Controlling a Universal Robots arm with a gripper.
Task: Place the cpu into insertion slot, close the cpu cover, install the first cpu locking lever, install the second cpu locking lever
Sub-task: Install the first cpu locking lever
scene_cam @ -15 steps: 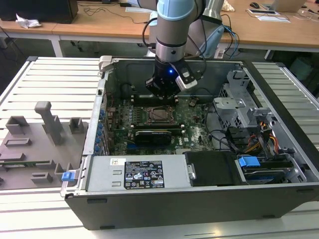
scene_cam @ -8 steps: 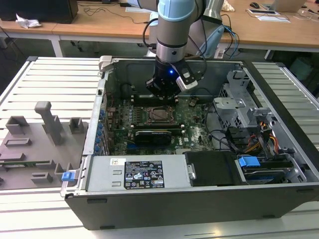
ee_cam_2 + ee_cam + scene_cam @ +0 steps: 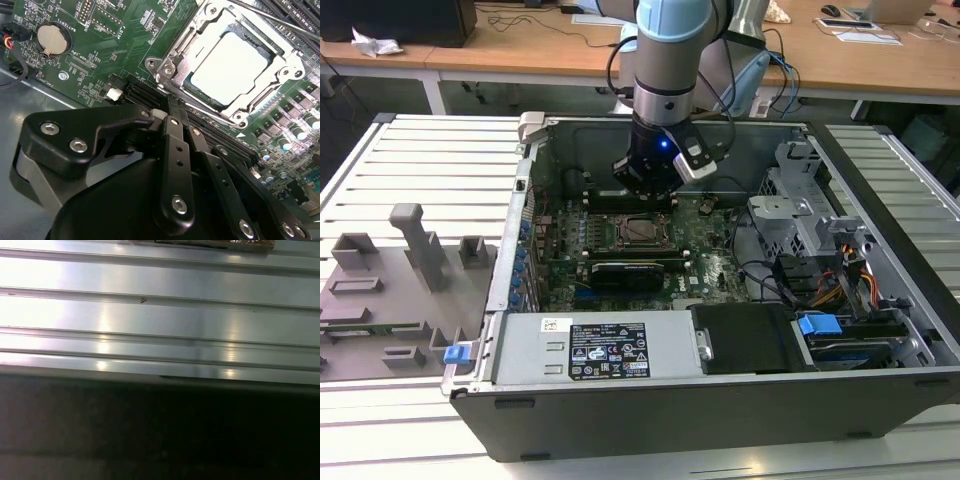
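The cpu, a flat square chip with a silver top, lies in the insertion slot on the green board. The cpu cover, a silver frame plate, lies down around the chip, whose top shows through its window. A thin metal locking lever runs along the socket's far side. My gripper is shut, its black fingers pressed together with nothing seen between them, tips just short of the socket's near edge. In the exterior view my gripper hangs low inside the open computer case, just behind the cpu.
A coin battery and long black memory slots lie near the socket. A black expansion card, the power supply and a drive cage crowd the case. A grey fixture tray lies outside on the ribbed table.
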